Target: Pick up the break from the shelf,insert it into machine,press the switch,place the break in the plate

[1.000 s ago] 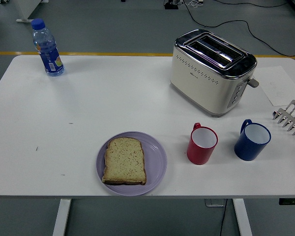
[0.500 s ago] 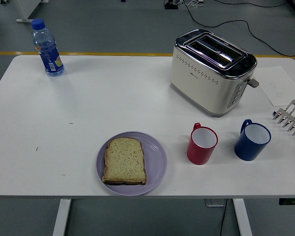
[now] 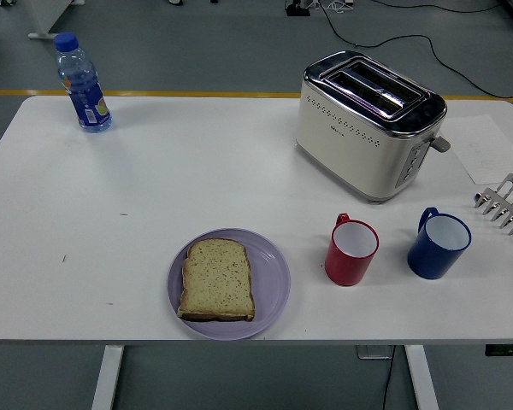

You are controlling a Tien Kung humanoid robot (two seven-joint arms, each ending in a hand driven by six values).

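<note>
A slice of bread [image 3: 216,279] lies flat on a lilac plate [image 3: 274,282] near the table's front edge. The cream and chrome toaster [image 3: 368,124] stands at the back right with both slots showing no bread; its lever [image 3: 442,143] sticks out on the right end. A metal toast rack [image 3: 505,204] sits at the right edge, partly cut off, with no bread in the part that shows. Neither of my hands appears in the head view.
A red mug [image 3: 351,250] and a blue mug [image 3: 439,244] stand in front of the toaster. A blue-capped water bottle [image 3: 82,84] stands at the back left. A sheet of paper [image 3: 487,149] lies right of the toaster.
</note>
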